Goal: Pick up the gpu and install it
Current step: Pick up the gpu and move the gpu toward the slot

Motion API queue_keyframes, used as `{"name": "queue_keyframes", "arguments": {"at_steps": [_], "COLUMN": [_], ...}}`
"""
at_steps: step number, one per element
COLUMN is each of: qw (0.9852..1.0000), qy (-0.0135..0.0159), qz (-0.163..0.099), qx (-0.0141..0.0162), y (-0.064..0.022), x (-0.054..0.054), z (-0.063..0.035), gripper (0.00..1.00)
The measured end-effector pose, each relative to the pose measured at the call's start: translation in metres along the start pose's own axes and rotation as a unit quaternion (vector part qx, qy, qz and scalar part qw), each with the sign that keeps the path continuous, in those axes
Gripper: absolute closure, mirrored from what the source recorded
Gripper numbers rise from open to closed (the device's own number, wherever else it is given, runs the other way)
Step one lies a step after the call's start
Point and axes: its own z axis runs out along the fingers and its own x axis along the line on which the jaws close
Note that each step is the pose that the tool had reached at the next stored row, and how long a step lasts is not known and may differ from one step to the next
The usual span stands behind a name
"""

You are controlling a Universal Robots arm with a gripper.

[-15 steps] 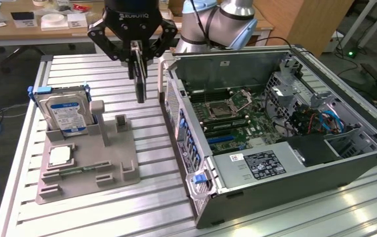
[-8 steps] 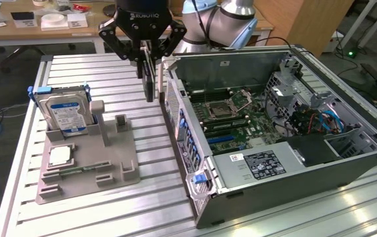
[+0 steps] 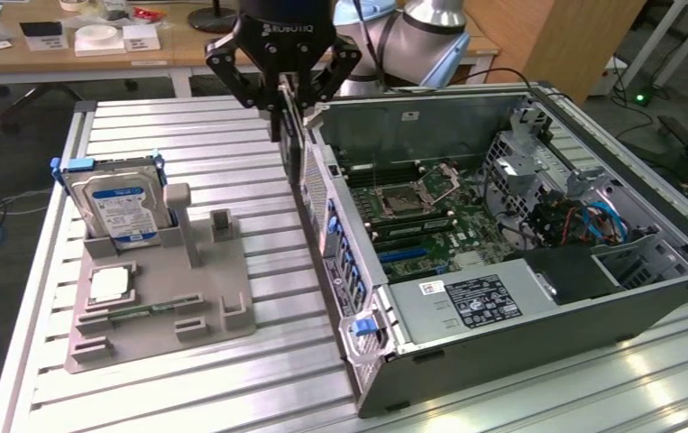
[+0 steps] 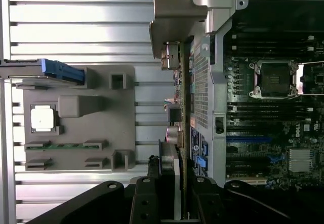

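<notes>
Exterior view: the claw [image 3: 283, 90] is clenched on the gpu [image 3: 281, 124], holding it edge-down above the tabletop [image 3: 175, 135], just beside the open computer case [image 3: 632, 298]. Wrist view: the card runs edge-on from between the fingers [image 4: 151, 183], alongside the case's perforated wall.

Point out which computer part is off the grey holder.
The graphics card, held in the tool; hard drive, chip and memory stick sit in the holder.

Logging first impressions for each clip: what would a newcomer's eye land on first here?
The open computer case lying on its side at the exterior view's right, motherboard exposed. Just outside its perforated wall, the pincer grips the gpu edge-on. At that view's left, a grey holder carries an upright hard drive with a blue-white label.
</notes>
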Motion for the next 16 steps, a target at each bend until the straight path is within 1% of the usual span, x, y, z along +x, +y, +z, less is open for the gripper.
{"name": "queue_keyframes", "arguments": {"at_steps": [16], "qw": [1.0000], "qy": [0.0000], "qz": [0.000], "qx": [0.0000], "y": [0.0008], "x": [-0.036], "z": [0.0007], "gripper": [0.72]}}
